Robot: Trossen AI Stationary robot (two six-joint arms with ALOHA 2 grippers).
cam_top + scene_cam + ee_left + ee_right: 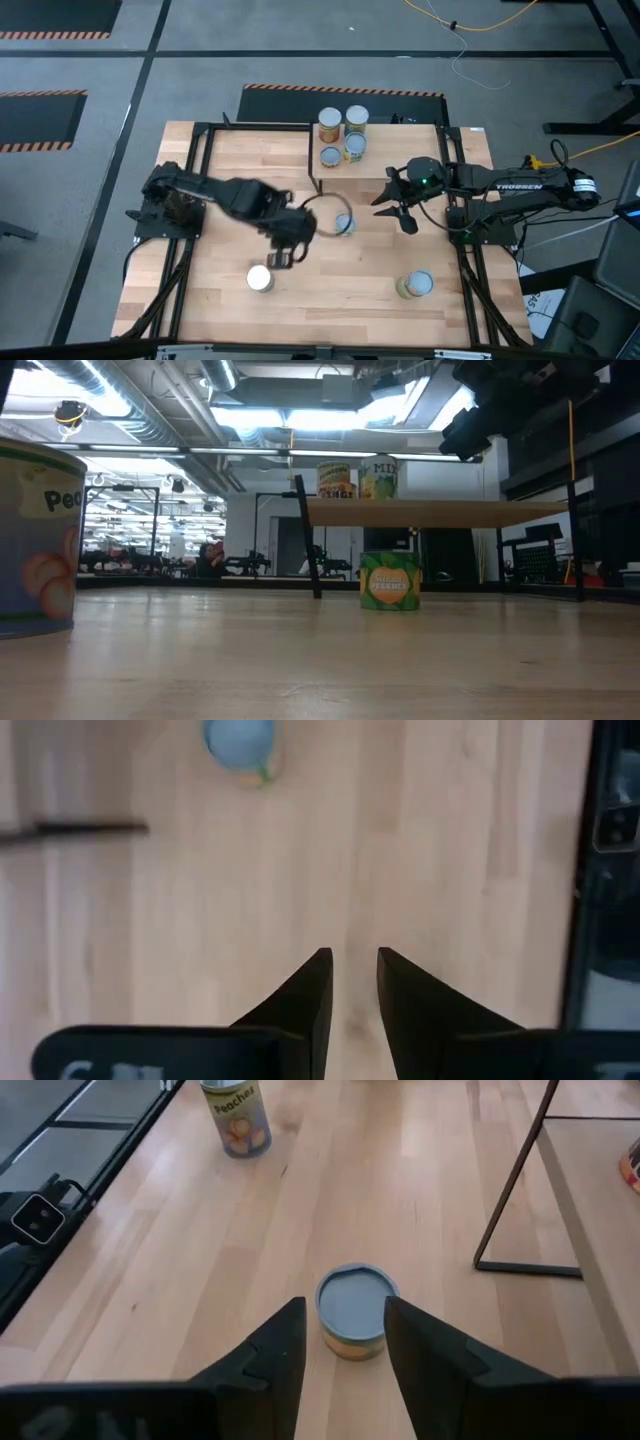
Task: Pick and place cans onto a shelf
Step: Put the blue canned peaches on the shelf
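Note:
Several cans [342,138] stand on the left part of the shelf [400,152], a light board on a black frame at the table's far middle. Three more cans stand on the tabletop: one [345,225] in the middle, a white-topped one [260,278] at the near left, and one [415,285] at the near right. My left gripper [282,258] [352,955] hangs above the table just beyond the white-topped can, pointing steeply down, narrowly open with nothing between its fingers. My right gripper [388,207] [345,1302] hovers right of the middle can [352,1310], open and apart from it.
The shelf's black leg and foot bar [520,1200] stand on the table just beyond the middle can. The low view shows a peaches can [30,540] close to the camera and a green one [390,580] below the shelf board [440,512]. Bare wood lies between the cans.

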